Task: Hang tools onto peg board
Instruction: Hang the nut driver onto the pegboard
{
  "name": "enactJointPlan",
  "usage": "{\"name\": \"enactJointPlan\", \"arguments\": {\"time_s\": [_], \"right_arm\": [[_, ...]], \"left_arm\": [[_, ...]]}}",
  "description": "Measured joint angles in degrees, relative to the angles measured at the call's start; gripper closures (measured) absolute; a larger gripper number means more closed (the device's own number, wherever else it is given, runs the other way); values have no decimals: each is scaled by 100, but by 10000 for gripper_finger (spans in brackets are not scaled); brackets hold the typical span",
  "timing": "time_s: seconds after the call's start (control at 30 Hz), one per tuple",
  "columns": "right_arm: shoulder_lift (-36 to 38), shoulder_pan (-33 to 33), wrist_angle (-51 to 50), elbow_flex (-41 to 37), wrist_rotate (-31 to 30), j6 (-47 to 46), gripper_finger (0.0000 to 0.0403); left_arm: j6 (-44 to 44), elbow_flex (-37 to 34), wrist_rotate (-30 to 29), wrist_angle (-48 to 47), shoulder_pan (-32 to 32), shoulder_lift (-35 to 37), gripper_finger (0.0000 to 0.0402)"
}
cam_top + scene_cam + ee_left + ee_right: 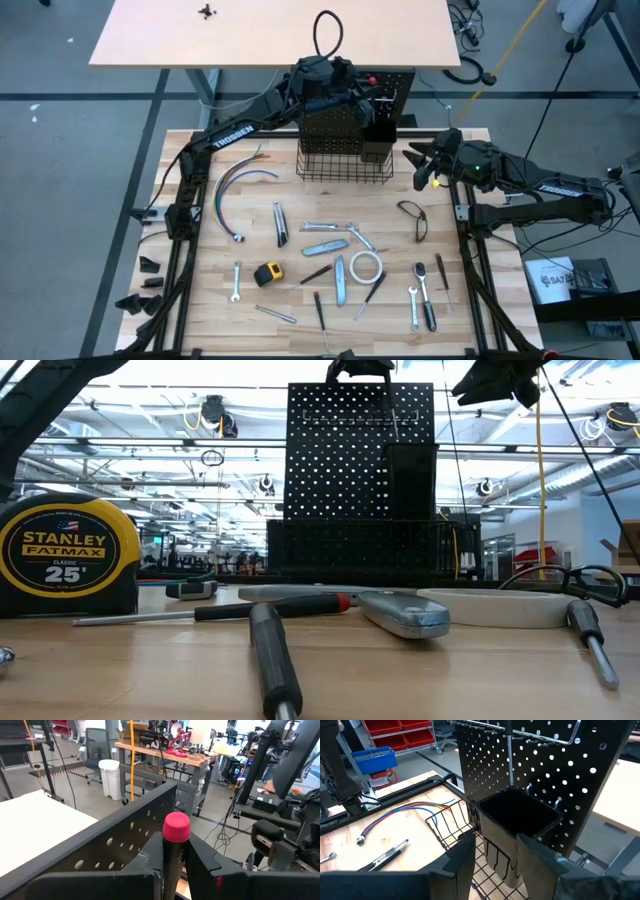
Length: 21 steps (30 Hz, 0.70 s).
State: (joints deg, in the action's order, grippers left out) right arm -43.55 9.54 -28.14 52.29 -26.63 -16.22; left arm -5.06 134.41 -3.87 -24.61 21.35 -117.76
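The black peg board [360, 460] stands upright at the table's far edge, with a wire basket [343, 160] along its base and a black cup holder [517, 815] hooked on it. My left gripper [340, 88] is in front of the board's upper part, shut on a dark-handled screwdriver with a red cap [176, 826]. My right gripper [420, 168] hovers open to the right of the basket, facing the cup holder and touching nothing. The other tools lie flat on the table: tape measure [267, 273], tape roll [365, 266], utility knives [325, 247], wrenches [237, 280], screwdrivers [413, 215]. My left gripper pinches the screwdriver's dark handle [172, 857] between its two fingers, just below the red cap. The handle stands upright across the fingers, and the cap sticks up above them. The tool is held upright in front of the peg board, by the hook rack. Its shaft points down toward the cup holder.
A bundle of blue and red cables [240, 190] lies left of the basket. More screwdrivers [320, 310] and a wrench [413, 305] lie near the table's near edge. A second, pale table [270, 30] stands behind the peg board. Bare wood shows between basket and tools.
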Motion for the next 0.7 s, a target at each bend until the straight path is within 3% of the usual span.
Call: {"name": "enactJointPlan", "arguments": {"time_s": [0.13,0.5,0.7], "right_arm": [[0,2,-41,0,-2,-1,266],[0,2,-72,0,27,45,266],[-1,2,-98,0,153,67,266]], "left_arm": [[111,0,-389,-36,-121,-1,362],[300,0,-2166,104,-687,-2,362],[124,0,-2328,301,-709,-2,362]]}}
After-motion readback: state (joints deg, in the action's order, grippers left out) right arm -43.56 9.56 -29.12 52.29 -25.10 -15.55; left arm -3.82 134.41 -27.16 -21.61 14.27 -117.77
